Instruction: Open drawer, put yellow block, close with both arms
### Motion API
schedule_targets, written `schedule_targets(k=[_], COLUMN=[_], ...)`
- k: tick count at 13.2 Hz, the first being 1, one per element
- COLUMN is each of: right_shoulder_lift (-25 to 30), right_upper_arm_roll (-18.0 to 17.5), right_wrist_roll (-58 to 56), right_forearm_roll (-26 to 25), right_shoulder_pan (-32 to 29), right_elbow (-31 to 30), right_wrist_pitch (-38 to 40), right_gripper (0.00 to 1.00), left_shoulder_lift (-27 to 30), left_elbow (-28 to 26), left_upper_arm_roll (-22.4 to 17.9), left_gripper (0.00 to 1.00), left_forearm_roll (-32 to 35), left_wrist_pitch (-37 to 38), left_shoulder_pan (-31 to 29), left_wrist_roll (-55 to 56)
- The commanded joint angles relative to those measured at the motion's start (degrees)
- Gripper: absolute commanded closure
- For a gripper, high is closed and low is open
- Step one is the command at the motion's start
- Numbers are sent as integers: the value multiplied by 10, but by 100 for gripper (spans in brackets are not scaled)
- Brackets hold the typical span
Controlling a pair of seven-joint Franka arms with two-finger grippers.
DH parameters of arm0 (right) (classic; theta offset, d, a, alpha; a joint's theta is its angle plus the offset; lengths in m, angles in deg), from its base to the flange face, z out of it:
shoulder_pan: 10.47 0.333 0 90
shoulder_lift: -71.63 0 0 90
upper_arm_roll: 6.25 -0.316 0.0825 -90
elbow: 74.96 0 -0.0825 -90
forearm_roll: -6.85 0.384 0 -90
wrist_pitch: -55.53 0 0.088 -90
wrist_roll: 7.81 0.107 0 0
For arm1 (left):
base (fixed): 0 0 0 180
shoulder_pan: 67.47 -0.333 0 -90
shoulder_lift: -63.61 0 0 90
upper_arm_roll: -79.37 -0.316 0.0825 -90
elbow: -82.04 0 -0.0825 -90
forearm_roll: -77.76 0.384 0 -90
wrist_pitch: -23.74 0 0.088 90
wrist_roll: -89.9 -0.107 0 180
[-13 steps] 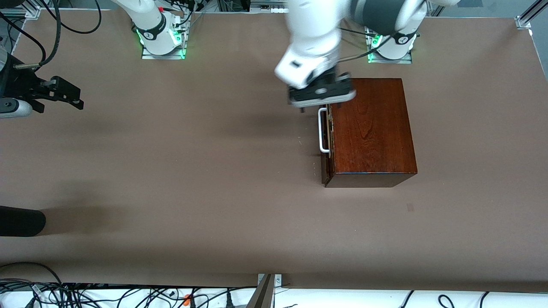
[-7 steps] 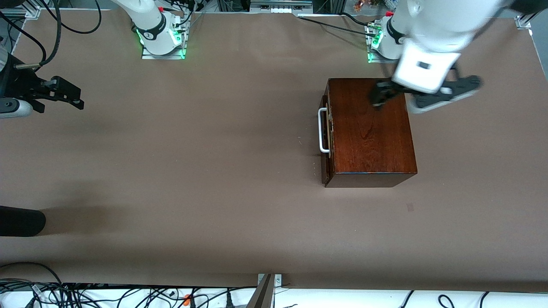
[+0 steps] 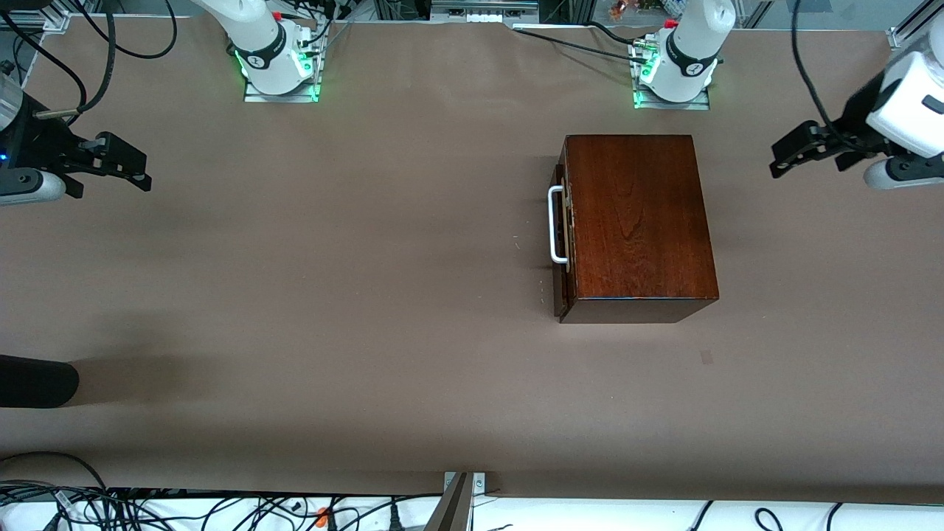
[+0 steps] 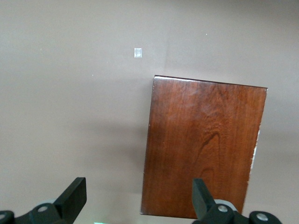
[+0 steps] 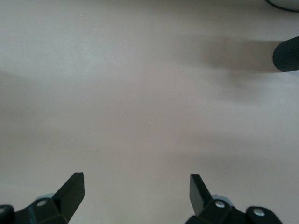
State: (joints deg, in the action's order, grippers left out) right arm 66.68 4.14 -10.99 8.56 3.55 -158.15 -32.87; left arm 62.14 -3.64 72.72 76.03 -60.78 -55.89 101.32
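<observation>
The dark glossy wooden box point(image 3: 638, 221) stands toward the left arm's end of the table. Its drawer point(image 3: 562, 236) is pushed in, and the white handle point(image 3: 555, 225) faces the right arm's end. The yellow block is out of view. My left gripper point(image 3: 793, 151) hangs open and empty over bare table, past the box at the left arm's end. The left wrist view shows this gripper point(image 4: 138, 200) with the box top point(image 4: 203, 149) below it. My right gripper point(image 3: 136, 173) waits open and empty at the right arm's end, and the right wrist view shows only bare table under it point(image 5: 135, 193).
A black rounded object point(image 3: 37, 380) pokes in at the table edge at the right arm's end, also seen in the right wrist view point(image 5: 286, 55). A small tape mark point(image 3: 706, 358) lies nearer the front camera than the box. Cables point(image 3: 147, 509) run along the front edge.
My left arm has swung from over the drawer's handle, across the box top, out to the left arm's end of the table. The box and the right arm have stayed put.
</observation>
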Motion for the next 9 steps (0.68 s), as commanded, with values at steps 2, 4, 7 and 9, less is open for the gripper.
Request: schedule_targets(k=[2,4,7,9], right_shoulder_lift=[1,1,1,1], right_upper_arm_roll=[-1,0,-1,-1], right_wrist_roll=[3,3,3,3], right_forearm_roll=[-6,-6,-6,-6], right_shoulder_pan=[8,8,8,8], right_elbow=[3,3,3,3], right_wrist_pitch=[-2,-2,-2,-2], right_gripper=[0,0,0,0], left_shoulder_lift=[29,25,23,23], left_elbow=[-70,-58,-54,-53], left_upper_arm_roll=[-2,0,0,0], left_gripper=[0,0,0,0], left_forearm_roll=[-13,-10,-6,-4], left_wrist_pitch=[-57,-57,-56,-55], left_shoulder_pan=[-6,-6,-6,-6], left_wrist_roll=[-32,-32,-32,-32])
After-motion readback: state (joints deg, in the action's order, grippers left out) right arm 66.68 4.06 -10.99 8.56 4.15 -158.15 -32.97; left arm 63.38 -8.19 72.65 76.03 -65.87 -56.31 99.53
